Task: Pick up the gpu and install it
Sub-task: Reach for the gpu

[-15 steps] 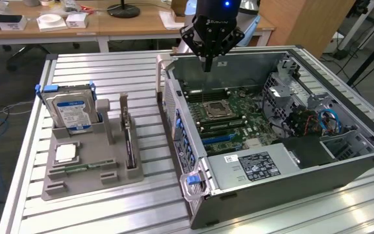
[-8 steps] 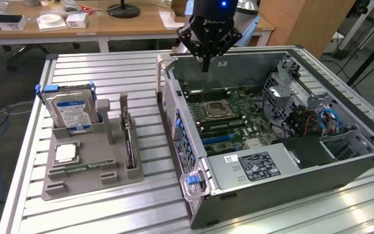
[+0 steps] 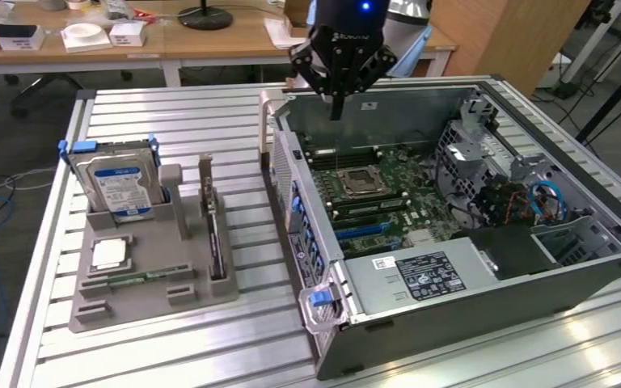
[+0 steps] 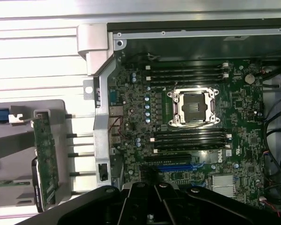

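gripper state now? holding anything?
Gripper: shut, empty, over the open computer case. The gpu stands in the gray rack on the table.

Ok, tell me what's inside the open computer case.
Inside the computer case: a green circuit board with an empty processor socket, a labelled power supply and blue cables. The power supply and the metal drive cage cover whatever lies beneath them.

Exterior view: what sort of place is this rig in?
Probably a lab or workshop: an open PC case on a slatted metal table, a grey rack holding a hard drive and the gpu, cluttered desks behind.
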